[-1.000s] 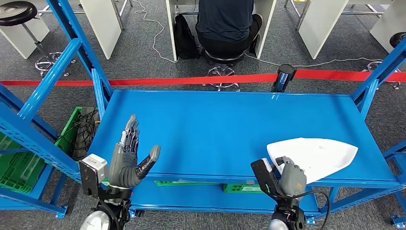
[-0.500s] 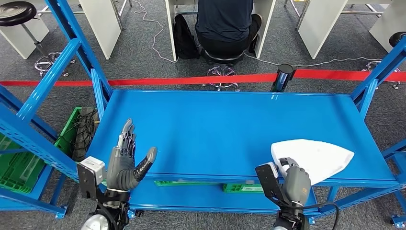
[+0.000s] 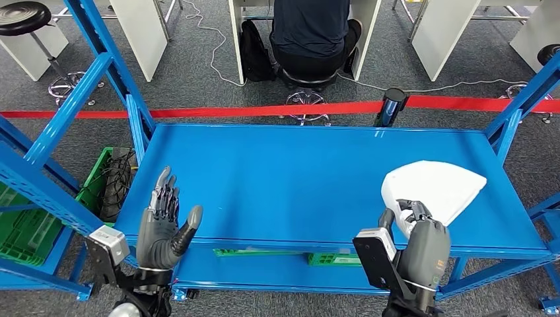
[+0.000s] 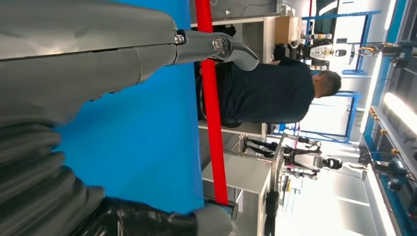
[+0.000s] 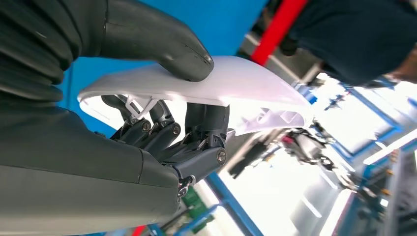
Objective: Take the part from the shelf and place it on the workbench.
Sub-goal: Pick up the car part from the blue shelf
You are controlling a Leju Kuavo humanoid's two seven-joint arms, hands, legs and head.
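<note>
The part is a white curved plastic shell (image 3: 432, 188), lifted and tilted over the right end of the blue shelf (image 3: 297, 178). My right hand (image 3: 422, 247) grips its near edge; in the right wrist view the thumb (image 5: 162, 46) presses on the shell (image 5: 236, 88) from one side and the dark fingers (image 5: 187, 142) curl under it. My left hand (image 3: 162, 221) hovers by the shelf's front left corner with fingers spread and nothing in it; its thumb (image 4: 98, 59) stands over the blue surface in the left wrist view.
Blue uprights (image 3: 86, 86) frame the shelf on both sides. A green crate (image 3: 39, 228) with black cable sits low at the left. Beyond a red barrier tape (image 3: 264, 110) a person (image 3: 310, 30) sits on a stool at white desks. A black post (image 3: 391, 105) stands behind the shelf.
My right hand has raised the white shell off the shelf and tipped it up. My left hand has drifted slightly down and to the left, still spread.
</note>
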